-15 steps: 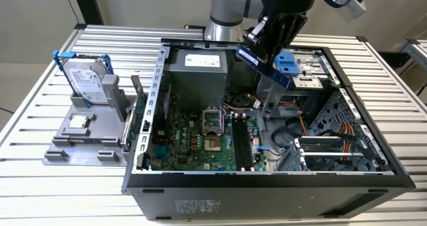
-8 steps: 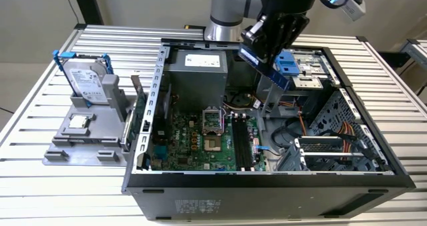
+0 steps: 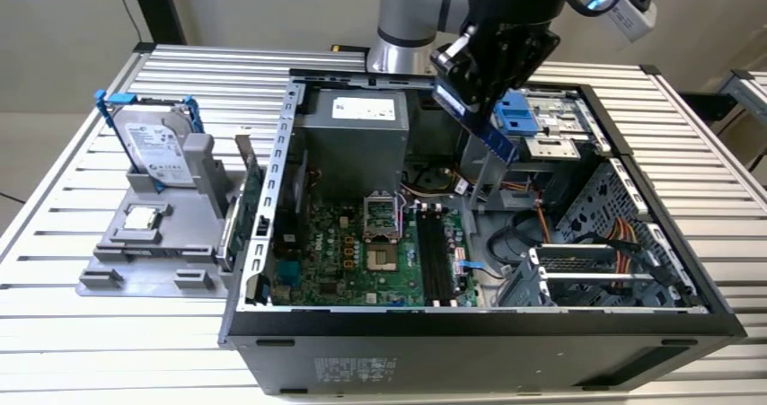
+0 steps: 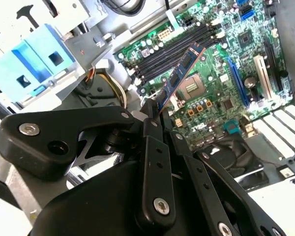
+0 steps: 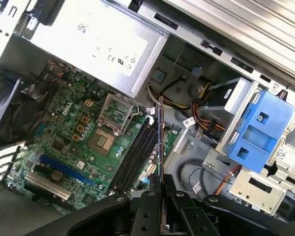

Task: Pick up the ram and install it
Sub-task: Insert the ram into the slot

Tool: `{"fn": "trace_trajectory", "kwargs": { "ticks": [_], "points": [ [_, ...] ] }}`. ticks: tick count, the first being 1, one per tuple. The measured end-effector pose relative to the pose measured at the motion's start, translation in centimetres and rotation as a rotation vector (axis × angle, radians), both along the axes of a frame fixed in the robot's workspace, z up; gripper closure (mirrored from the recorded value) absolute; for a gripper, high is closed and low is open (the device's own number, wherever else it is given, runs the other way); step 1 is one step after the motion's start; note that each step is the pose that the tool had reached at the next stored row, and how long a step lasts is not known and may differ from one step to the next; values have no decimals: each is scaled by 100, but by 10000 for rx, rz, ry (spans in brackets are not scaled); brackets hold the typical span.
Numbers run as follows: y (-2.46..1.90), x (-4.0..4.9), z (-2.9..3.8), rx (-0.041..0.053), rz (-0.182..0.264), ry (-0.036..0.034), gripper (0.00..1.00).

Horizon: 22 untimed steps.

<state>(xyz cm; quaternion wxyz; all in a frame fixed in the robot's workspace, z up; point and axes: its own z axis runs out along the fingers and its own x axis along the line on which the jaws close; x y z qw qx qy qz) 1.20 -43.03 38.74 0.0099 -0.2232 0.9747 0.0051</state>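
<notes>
My gripper (image 3: 462,95) is shut on the ram (image 3: 494,136), a long thin bluish stick. It hangs tilted in the air over the open computer case, above the back of the motherboard. In the second wrist view the ram (image 4: 182,71) sticks out from the gripper (image 4: 155,112) over the green board. The first wrist view has the ram (image 5: 160,137) edge-on, rising from the gripper (image 5: 161,187). The black memory slots (image 3: 434,257) lie lower in the case, apart from the ram, and appear in both wrist views (image 4: 172,49) (image 5: 135,157).
On a grey holder at the exterior view's left stand a silver hard drive in a blue frame (image 3: 156,149) and a small square processor chip (image 3: 144,216). Inside the case are the power supply (image 3: 354,122), a blue drive bracket (image 3: 518,118) and loose cables (image 3: 623,243).
</notes>
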Motion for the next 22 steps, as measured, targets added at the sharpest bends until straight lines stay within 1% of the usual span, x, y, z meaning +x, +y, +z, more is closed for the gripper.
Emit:
{"fn": "trace_trajectory", "kwargs": {
  "ticks": [22],
  "points": [
    [0,0,0,0,-2613,0,100]
  ]
}}
